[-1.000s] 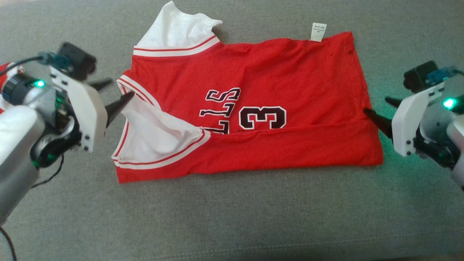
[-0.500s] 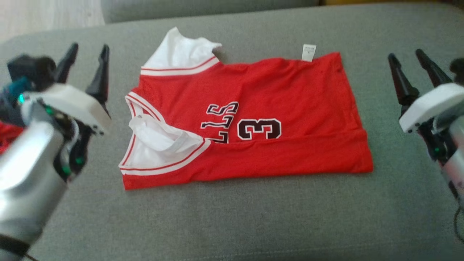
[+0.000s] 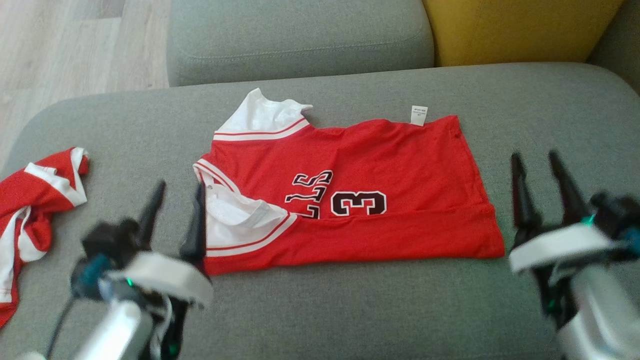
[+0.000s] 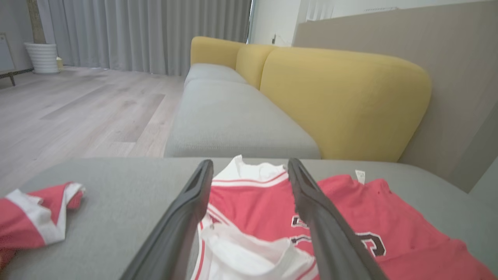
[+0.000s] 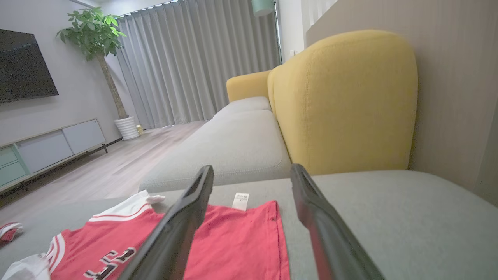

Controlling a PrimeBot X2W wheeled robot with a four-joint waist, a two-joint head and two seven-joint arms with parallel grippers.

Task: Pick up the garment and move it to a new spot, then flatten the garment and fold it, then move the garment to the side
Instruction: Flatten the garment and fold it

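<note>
Red mesh with white trim: the basketball jersey [image 3: 350,200] lies on the middle of the grey sofa seat [image 3: 350,310], collar end to the left and hem to the right, its near long edge folded up over the front so that the fold line runs just below the black-and-white "3" and cuts the lettering beside it. A white shoulder panel sticks out at the far left corner, and a small white care tag [image 3: 419,115] pokes past the far edge. My left gripper [image 3: 180,186] hangs at the collar end with its two dark fingers spread wide and nothing between them; the inner finger overlaps the jersey's left edge in the head view, and I cannot tell whether it touches the cloth. My right gripper [image 3: 534,156] is just beside the hem, also spread wide and empty, clear of the fabric. A second red-and-white garment [image 3: 35,200] lies crumpled at the seat's left end. Yellow backrest cushions [image 3: 520,30] stand at the far side.
</note>
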